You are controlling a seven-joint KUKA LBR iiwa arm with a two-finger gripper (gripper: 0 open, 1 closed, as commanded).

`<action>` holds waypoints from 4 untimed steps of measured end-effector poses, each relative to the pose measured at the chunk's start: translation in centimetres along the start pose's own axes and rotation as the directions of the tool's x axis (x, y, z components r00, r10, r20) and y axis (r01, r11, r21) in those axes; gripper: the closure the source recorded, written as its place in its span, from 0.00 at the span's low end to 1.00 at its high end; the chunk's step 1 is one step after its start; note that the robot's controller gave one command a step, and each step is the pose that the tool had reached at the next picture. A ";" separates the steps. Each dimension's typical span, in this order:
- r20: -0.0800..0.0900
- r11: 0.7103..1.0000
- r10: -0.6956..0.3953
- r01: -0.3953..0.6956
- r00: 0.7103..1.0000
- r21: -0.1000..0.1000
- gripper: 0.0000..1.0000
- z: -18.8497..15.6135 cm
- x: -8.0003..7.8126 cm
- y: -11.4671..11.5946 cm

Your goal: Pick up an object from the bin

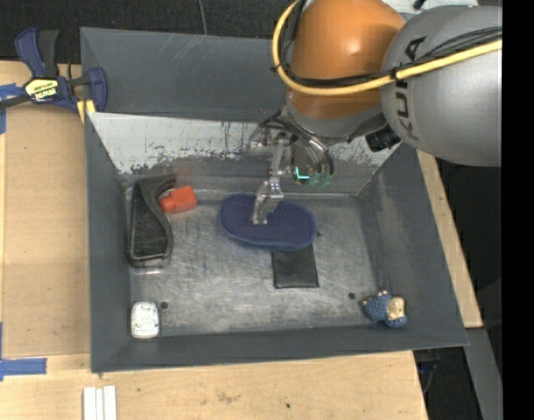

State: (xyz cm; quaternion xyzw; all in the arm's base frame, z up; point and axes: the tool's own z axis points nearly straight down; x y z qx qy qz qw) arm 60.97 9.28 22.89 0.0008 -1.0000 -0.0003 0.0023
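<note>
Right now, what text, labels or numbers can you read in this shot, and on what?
"KU": dark letters on the grey arm link; the rest of the word, past the yellow cable, can't be read.
Small white thing in the near-left corner of the bin: any marking is too small to read.
Nothing else in the bin carries legible text.

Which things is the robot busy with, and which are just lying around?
Busy with: gripper; blue oval pad under it, mid-bin.
Lying about: black square; black brush; orange block; white thing; blue-and-yellow toy.
</note>
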 end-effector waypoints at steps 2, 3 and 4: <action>0.011 0.967 -0.255 0.255 0.967 0.002 0.00 15.3 -1.3 -4.4; 0.016 0.967 -0.253 0.253 0.967 0.002 1.00 15.1 -1.4 -4.4; 0.015 0.856 -0.517 0.517 0.856 0.009 1.00 -7.7 -0.2 -6.2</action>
